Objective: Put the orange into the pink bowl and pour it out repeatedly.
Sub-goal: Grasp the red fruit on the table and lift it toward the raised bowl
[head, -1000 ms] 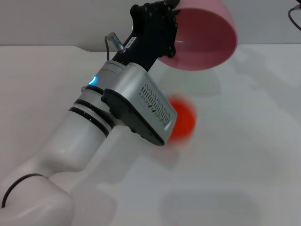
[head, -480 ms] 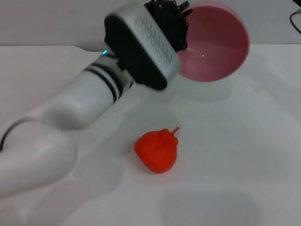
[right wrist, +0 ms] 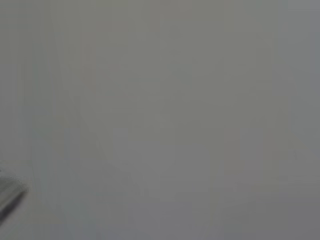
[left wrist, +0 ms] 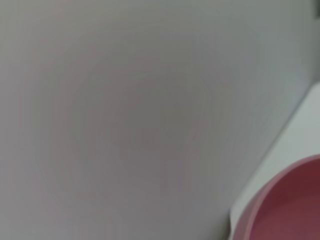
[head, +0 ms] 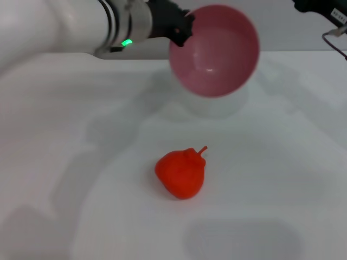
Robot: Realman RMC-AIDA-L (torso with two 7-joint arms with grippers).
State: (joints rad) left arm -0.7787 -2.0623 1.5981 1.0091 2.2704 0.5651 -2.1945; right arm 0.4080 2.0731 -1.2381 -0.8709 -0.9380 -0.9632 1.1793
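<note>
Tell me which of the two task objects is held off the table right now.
The pink bowl: the left gripper holds its rim, tipped and empty. The orange lies loose on the table.

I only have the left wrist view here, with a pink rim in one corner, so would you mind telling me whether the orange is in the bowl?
Observer: No. In the head view the orange lies on the white table, nearer the robot than the pink bowl.
Operator: Thank you. Is the bowl resting on the table?
Observer: No, it is held up off the surface, tipped on its side so its empty inside faces the head camera.
Operator: Which tool is holding it?
Observer: The left tool, at the bowl's rim on the robot's left side.
Operator: And the right arm?
Observer: Only a dark part of it shows at the far right corner of the head view, away from the work.
</note>
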